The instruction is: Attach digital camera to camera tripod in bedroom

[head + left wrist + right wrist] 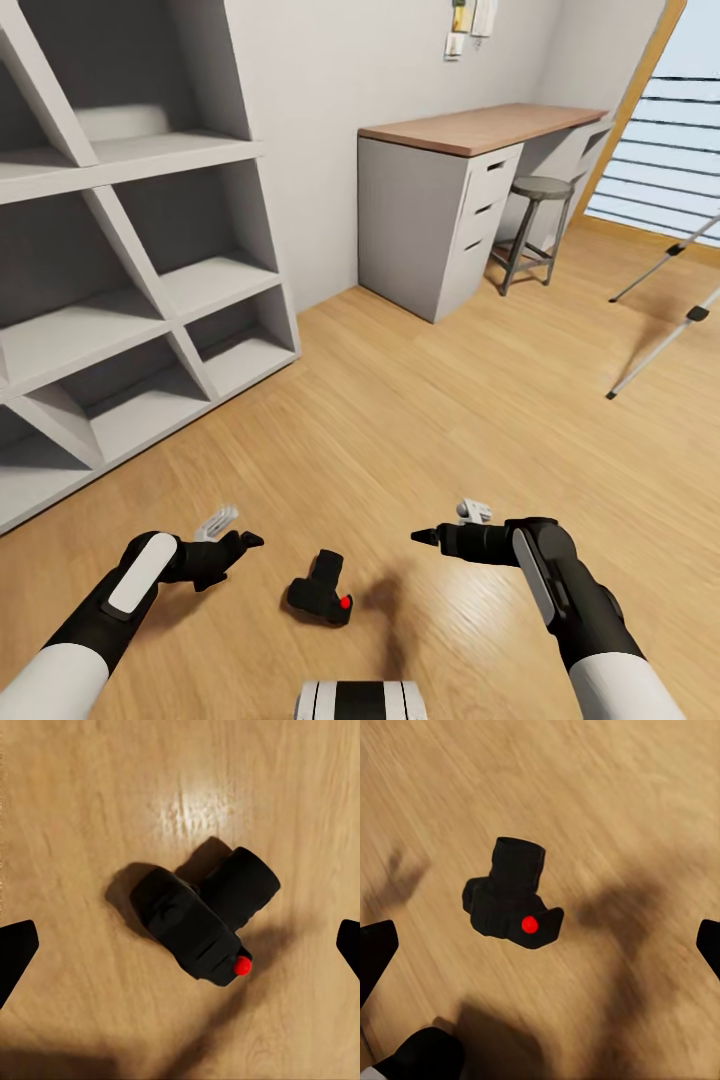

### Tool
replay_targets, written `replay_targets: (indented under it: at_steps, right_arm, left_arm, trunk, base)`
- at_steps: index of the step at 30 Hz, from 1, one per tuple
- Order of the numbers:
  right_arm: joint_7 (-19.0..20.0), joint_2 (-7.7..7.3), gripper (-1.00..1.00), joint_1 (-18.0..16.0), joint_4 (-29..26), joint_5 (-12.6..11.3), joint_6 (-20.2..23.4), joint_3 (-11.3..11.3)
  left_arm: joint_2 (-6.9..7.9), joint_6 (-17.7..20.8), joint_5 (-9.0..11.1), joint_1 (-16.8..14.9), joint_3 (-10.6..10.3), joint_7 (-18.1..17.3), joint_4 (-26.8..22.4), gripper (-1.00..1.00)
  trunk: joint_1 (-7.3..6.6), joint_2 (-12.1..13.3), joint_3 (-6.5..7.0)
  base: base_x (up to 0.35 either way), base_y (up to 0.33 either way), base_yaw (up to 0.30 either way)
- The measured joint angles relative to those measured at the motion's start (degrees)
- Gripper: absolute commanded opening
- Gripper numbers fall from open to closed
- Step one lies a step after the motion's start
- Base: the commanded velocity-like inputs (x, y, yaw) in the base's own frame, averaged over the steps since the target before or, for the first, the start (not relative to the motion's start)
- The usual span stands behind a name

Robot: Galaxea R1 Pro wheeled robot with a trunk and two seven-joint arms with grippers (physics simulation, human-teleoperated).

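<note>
We see the digital camera point(322, 594) lying on the wood floor point(430, 420) between our two arms, with the left claw point(243, 545) and right claw point(428, 537) both spread open and apart from it. To lift it well, we should bring one claw down square across the body, not the lens, and close gently. The camera tripod point(665, 305) stands well apart, near the window point(660, 150).

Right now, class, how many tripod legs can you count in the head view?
2 silver metal tripod legs, both at the right edge: one nearer the window, one below it over the wood floor. Any third leg may lie outside the picture.
</note>
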Motion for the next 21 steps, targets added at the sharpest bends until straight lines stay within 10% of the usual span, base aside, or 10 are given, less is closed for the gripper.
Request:
replay_targets:
  at_steps: [21]
  right_arm:
    - [0.0, -0.15, 1.0, 0.0, 0.06, 0.0, 0.62, -0.04]
  left_arm:
    - [0.08, 0.0, -0.02, 0.0, 0.04, 0.0, -0.11, 1.0]
  trunk:
    - [0.54, -0.28, -4.66]
  base:
    - [0.0, 0.0, 0.0]
